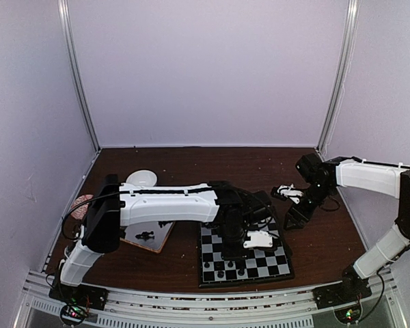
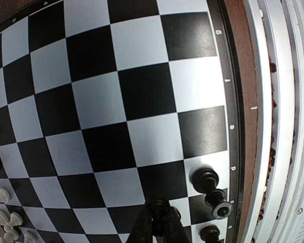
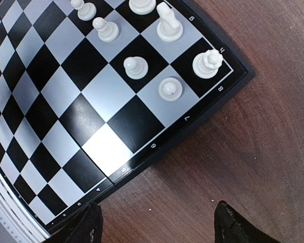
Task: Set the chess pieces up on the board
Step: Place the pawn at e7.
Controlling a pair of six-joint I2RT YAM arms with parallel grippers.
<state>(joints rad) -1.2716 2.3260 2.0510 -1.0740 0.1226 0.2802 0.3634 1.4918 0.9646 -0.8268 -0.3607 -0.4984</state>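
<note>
Left wrist shows your left pincer (image 2: 159, 216) clamped on a black piece (image 2: 158, 202); right pincer (image 3: 159, 223) gapes empty; most board (image 2: 142, 91) squares await pieces

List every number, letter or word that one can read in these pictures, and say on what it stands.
"8", "7", "6", "4", "3": white numbers on the black border of the board, right wrist view.
Mark between "6" and "4": blurred, unreadable.
Two marks on the adjoining edge: turned, perhaps "g" and "h"; uncertain.
Border marks in the left wrist view: too small and turned to read.
Top view: no readable text.
</note>
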